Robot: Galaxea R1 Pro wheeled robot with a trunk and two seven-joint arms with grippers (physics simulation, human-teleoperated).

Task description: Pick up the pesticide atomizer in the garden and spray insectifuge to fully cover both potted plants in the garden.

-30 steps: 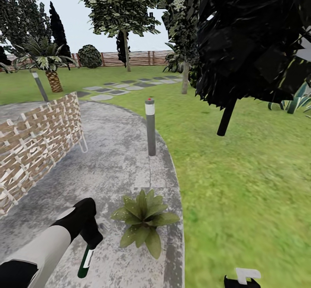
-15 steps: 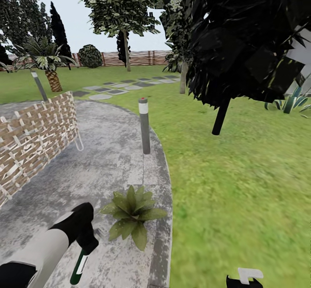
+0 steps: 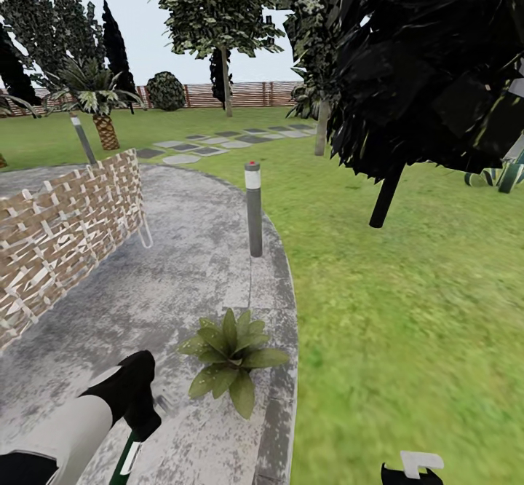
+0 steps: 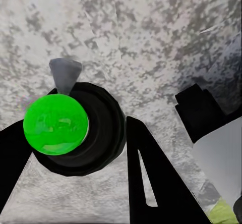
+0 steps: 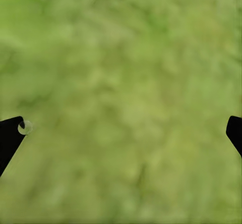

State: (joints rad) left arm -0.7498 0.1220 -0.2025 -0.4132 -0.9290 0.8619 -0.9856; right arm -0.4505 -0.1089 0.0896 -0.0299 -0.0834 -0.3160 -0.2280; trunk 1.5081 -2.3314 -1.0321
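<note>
Left hand (image 3: 138, 427) clamped on atomizer (image 3: 125, 459) beside potted plant (image 3: 231, 357); right hand (image 5: 121, 133) apart.

Round grey mottled patio (image 3: 182, 266) carries one potted plant (image 3: 231, 354) near its right edge, a grey bollard lamp (image 3: 253, 208) further back, and a woven wicker screen (image 3: 65, 230) on the left. Lawn (image 3: 407, 288) wraps around it.

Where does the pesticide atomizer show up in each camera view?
Head view: the pesticide atomizer is at the bottom left edge, over the paving.
Left wrist view: it is seen end-on, a dark round body with a bright green face, between the left fingers.
Right wrist view: lawn between the right fingers.
Shared landmark: the grey mottled patio, under the bottle.
</note>
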